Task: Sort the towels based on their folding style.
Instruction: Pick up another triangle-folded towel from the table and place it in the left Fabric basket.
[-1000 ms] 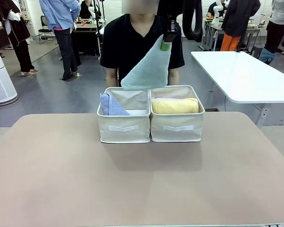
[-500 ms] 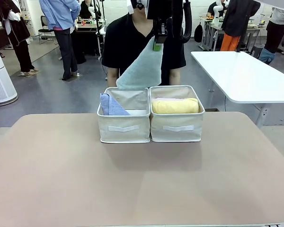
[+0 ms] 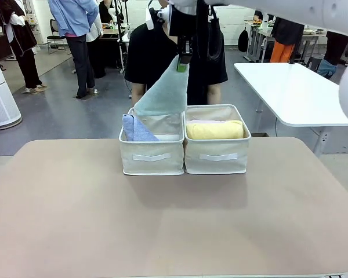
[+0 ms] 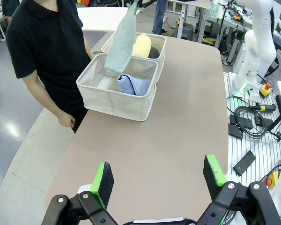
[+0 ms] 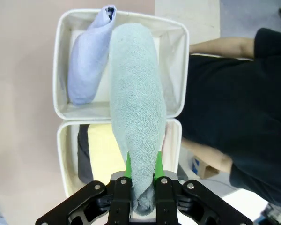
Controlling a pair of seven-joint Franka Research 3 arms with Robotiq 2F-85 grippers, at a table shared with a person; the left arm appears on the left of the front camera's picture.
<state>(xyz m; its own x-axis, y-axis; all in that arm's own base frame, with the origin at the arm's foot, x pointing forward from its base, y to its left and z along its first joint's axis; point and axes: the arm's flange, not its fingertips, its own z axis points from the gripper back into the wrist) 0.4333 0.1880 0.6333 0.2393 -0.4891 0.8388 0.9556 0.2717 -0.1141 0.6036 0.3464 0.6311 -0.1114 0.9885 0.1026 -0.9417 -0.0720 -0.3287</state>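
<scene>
The tip of the teal towel (image 3: 164, 92) sticks out past the right gripper's (image 5: 141, 173) pads. In the wrist view the dark grey towel (image 5: 84, 159) shows beside the yellow towel (image 5: 105, 157). From the front the left bin's (image 3: 152, 155) wall hides the lower part of the lavender towel (image 3: 136, 129). The top edge crops the person's (image 4: 44, 51) head.

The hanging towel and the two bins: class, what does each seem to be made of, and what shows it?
Teal towel: looks like terry cloth, with a matt, nubbly looped pile; it hangs limp from the right end effector.
Bins: seemingly beige woven fabric, matt, with straight walls and sewn-on strip handles; any stiffener inside cannot be seen.
</scene>
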